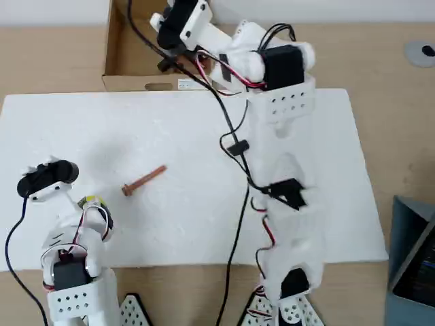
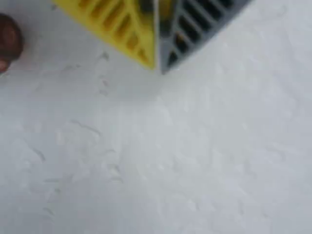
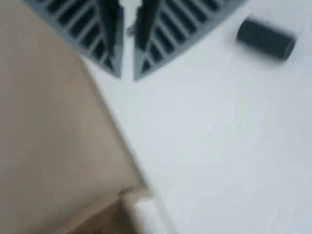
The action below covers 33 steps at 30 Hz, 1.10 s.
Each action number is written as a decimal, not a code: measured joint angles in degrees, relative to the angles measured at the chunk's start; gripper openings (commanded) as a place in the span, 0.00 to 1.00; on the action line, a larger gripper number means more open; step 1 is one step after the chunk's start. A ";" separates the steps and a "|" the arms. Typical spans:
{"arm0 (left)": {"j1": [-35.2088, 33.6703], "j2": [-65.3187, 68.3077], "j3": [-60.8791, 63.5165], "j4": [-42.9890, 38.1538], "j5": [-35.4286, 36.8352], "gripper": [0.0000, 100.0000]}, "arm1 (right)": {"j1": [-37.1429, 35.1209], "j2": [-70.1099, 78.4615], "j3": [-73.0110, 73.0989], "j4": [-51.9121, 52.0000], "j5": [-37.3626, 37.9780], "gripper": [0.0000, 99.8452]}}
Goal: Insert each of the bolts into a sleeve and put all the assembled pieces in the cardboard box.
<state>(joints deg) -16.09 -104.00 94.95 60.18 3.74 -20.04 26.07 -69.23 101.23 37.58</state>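
On the white sheet point(image 1: 326, 204) over the tabletop point(image 1: 54, 61), toward its left edge, the bolt point(image 1: 144, 180) looks stiff, light and roll-prone, best pinched mid-shank; the left gripper point(image 2: 158, 66) is closed empty, and the right gripper point(image 3: 128, 75) has its jaws barely apart.

A brown bolt point(image 1: 144, 180) is lying flat on the white mat point(image 1: 204, 224), head pointing to 8 o'clock, a dark sleeve point(image 3: 265, 39) is lying on its side, and the open cardboard box point(image 1: 132, 58) is sitting at the bolt's 12 o'clock.
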 measured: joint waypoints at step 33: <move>0.00 0.00 0.00 0.00 0.00 0.00 | 4.31 -20.48 63.74 -6.59 33.76 0.15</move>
<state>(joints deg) -16.09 -104.00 94.95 60.18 3.74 -15.74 5.58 -5.49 94.64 71.34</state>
